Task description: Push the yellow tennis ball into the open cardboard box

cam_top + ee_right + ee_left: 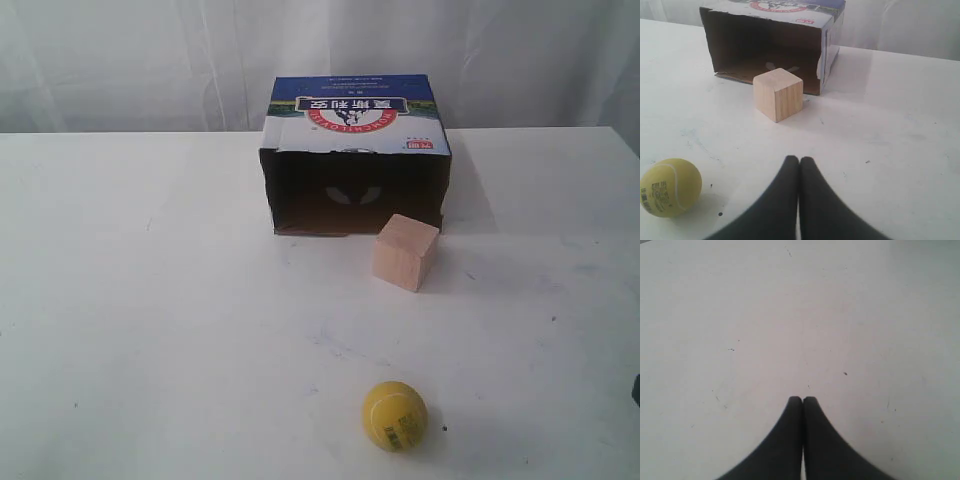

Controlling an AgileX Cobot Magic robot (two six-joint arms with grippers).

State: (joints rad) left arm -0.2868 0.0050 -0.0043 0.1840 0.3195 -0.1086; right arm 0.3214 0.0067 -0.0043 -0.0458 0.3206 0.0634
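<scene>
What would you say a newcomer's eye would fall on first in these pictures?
The open cardboard box, blue-topped with a red logo, lies at the far middle of the table, its dark opening toward the exterior camera. A tan wooden cube stands just before that opening's right side, and the yellow tennis ball sits alone nearer the camera. The left gripper and right gripper are shut, holding nothing.

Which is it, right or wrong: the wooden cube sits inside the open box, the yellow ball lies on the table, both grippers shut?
Wrong: the wooden cube stands on the table just outside the open cardboard box, by its mouth, as the exterior view shows. The rest holds.
</scene>
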